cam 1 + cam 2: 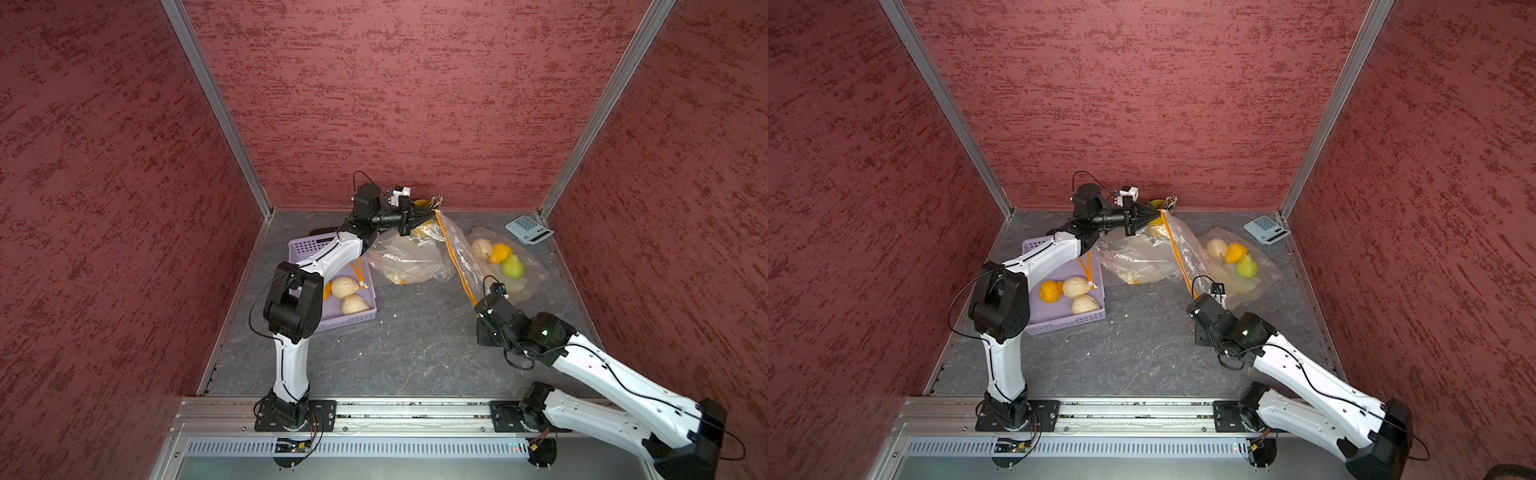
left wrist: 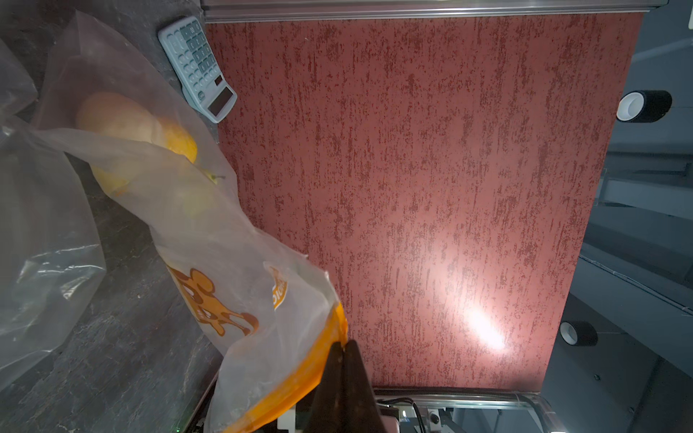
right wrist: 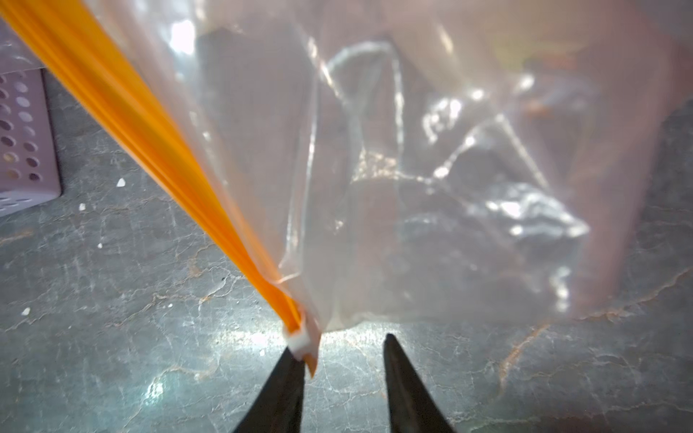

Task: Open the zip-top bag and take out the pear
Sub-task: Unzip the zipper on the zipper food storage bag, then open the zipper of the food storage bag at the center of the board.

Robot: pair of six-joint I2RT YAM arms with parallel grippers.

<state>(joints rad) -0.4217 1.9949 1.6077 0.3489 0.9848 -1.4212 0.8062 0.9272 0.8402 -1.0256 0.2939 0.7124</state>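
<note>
Left gripper (image 1: 432, 212): pinched tight on the far end of the zip (image 1: 455, 257), holding it up near the back wall (image 1: 415, 124).
Right gripper (image 3: 343, 348): jaws apart, holding nothing. The white slider (image 3: 300, 339) touches the tip of one finger.
Zip: an orange strip pulled in a straight line between the two grippers. The slider is at the near end.
Bag (image 1: 532, 286): its top edge is lifted up. The rest lies on the table (image 1: 415, 353).
Pear (image 1: 513, 268): green, inside the bag, next to an orange fruit (image 1: 498, 252). It is well away from both grippers.
Done, I think: the slider sits at one end, so the zip may be undone. I cannot see if the mouth is really open.
Left to do: spread the mouth, reach in, grab the pear and lift it out.
Watch out: the bag looks thin and floppy, so it may fold over the pear.
</note>
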